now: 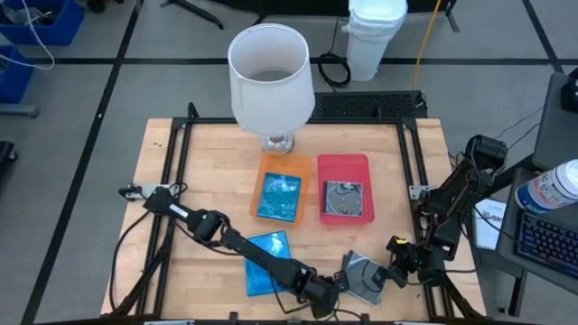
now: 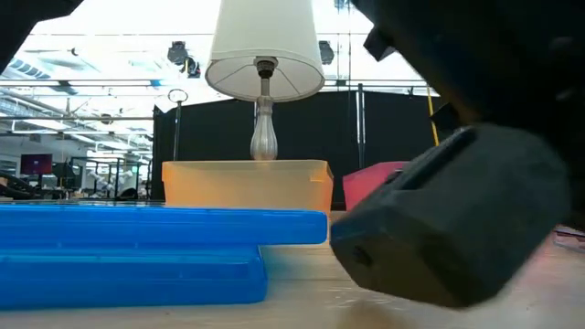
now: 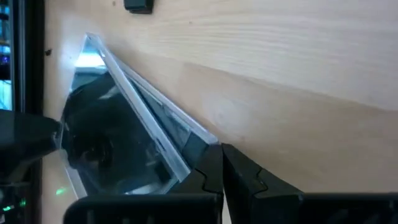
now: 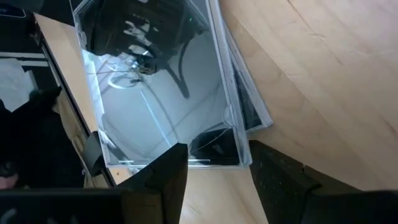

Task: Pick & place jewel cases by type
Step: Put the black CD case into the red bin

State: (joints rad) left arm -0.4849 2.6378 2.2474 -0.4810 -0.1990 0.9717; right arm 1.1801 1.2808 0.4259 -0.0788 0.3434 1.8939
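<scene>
A clear jewel case (image 1: 361, 275) with a dark inlay lies near the table's near edge, between both grippers. My left gripper (image 1: 327, 291) is at the case's left side with its fingers shut (image 3: 222, 171). My right gripper (image 1: 395, 262) is at the case's right side and open (image 4: 217, 180); one finger shows over the case (image 4: 168, 93) and the other beside its edge. Two blue jewel cases (image 1: 269, 262) lie stacked flat to the left. The orange tray (image 1: 267, 167) holds a blue case (image 1: 278, 197), and the red tray (image 1: 343, 164) holds a clear one (image 1: 343, 200). My left gripper meets the clear case's corner (image 3: 202, 138) with the tips of its shut fingers (image 3: 208, 163), coming in low from the table's left; the case's edge (image 3: 137, 93) runs away from them at a slant. My right gripper: I cannot tell whether its fingers touch the case.
A white-shaded lamp (image 1: 271, 72) stands on its glass foot behind the orange tray. In the low view a dark part of an arm (image 2: 457, 219) fills the right side, next to the blue stack (image 2: 137, 247). Bare wood lies on the left and far right.
</scene>
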